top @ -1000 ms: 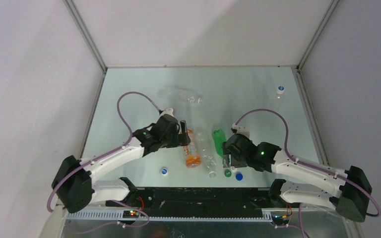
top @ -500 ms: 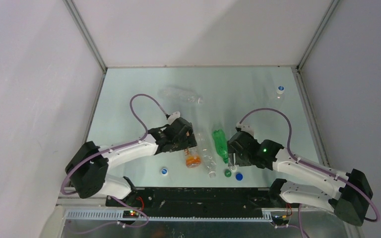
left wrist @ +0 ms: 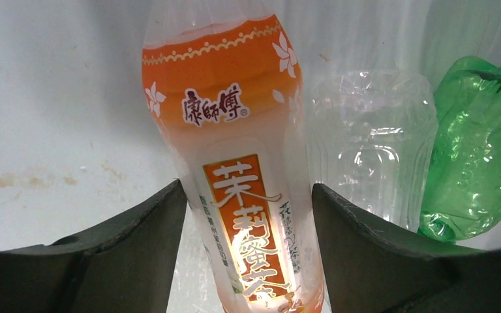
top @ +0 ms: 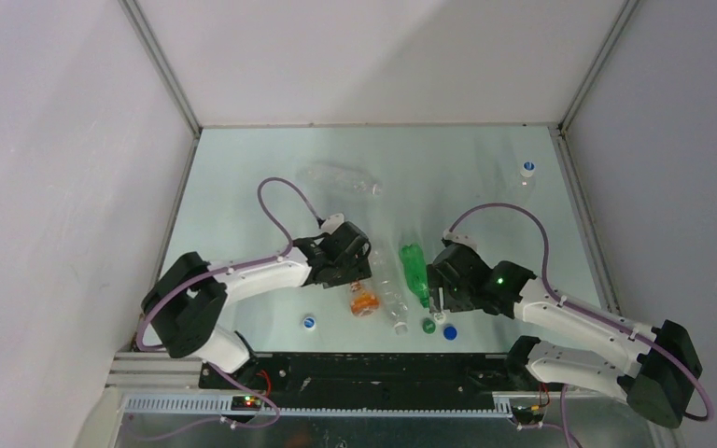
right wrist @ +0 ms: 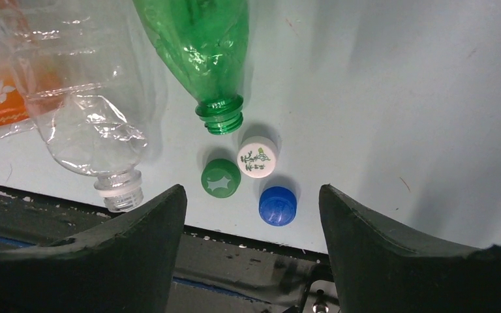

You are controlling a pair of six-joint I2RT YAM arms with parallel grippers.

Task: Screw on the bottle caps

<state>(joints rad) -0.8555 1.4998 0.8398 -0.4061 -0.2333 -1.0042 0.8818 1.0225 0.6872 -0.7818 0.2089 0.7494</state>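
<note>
Mid-table, left gripper (left wrist: 248, 195) spread wide astride the orange bottle (left wrist: 235, 130), contact unclear, bottle neck cut off. Nearer, right gripper (right wrist: 253, 195) spread, empty, over green cap (right wrist: 220, 177), white cap (right wrist: 258, 159) and blue cap (right wrist: 277, 206), all 3 by the green bottle (right wrist: 202, 39) mouth.

Brand lettering is showing on the orange bottle only.

The orange bottle (left wrist: 235, 163) is carrying the brand 康師傅 in dark red characters on its orange band. Below that, an orange panel is running down the label with large white characters reading 茉莉蜜茶. Fine print beside the panel is coming out too small to read. The white cap (right wrist: 258, 158) is showing a small green printed design that is not legible.
</note>
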